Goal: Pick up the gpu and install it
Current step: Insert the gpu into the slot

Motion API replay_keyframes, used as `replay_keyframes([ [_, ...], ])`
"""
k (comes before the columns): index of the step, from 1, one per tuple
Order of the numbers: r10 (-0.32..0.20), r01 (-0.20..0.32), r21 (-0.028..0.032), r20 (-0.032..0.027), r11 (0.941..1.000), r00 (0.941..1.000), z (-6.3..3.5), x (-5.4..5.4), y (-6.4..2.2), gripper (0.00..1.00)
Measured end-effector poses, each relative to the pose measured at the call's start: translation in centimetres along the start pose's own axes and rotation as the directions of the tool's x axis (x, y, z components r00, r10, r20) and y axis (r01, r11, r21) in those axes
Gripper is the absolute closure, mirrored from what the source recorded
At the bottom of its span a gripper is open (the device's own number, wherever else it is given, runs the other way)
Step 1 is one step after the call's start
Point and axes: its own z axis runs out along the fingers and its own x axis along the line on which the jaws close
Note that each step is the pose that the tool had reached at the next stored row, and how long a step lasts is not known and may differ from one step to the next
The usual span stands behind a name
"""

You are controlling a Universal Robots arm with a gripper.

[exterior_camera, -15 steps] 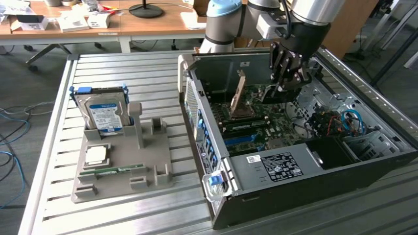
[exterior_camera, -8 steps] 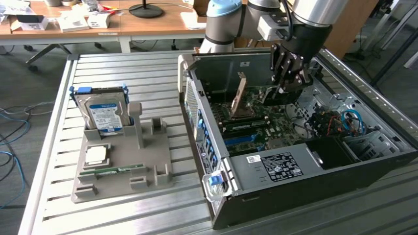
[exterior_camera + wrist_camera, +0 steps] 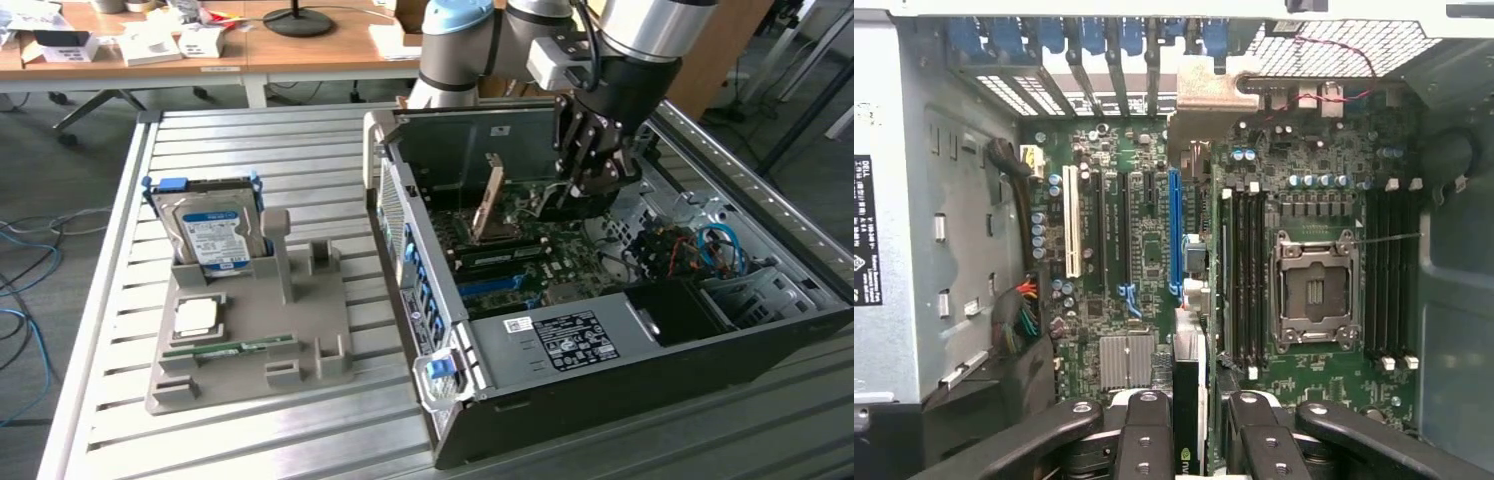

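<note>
The gpu (image 3: 1191,445) stands on its edge inside the open computer case (image 3: 641,335), and the gripper (image 3: 591,182) grasps it from above. In the wrist view one black finger (image 3: 1147,430) sits on each side of the dark card, close against it. Seen from there, the card runs as a narrow strip away from the fingers, between the long blue slot (image 3: 1174,230) and the nearest row of memory slots (image 3: 1242,275). It ends in its pale metal bracket (image 3: 1206,88), near the rear wall with the blue latches (image 3: 1084,38). Whether its lower edge already touches a slot on the motherboard (image 3: 1144,250) I cannot tell from these angles. The processor socket (image 3: 1314,290) lies open just beyond the memory slots, and a white slot (image 3: 1071,225) lies on the other side of the blue one. In the exterior view the arm (image 3: 641,40) stands over the case with the gripper inside it, and the case rests on a slatted metal table (image 3: 267,135). Well apart from the case, on the exterior view's left, a grey tray (image 3: 247,375) carries three things — a hard drive (image 3: 211,232) standing upright, a square processor (image 3: 198,316) lying flat, and a thin green memory stick (image 3: 230,349) standing on its long edge near it.
</note>
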Motion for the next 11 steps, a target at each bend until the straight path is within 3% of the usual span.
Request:
replay_keyframes([
  [7,0.0,0.0,0.0,0.0,1.0,1.0,1.09,0.2,0.17,0.74],
  [11,0.0,0.0,-0.0001,-0.0003,1.0,1.0,1.18,0.2,0.19,0.74],
])
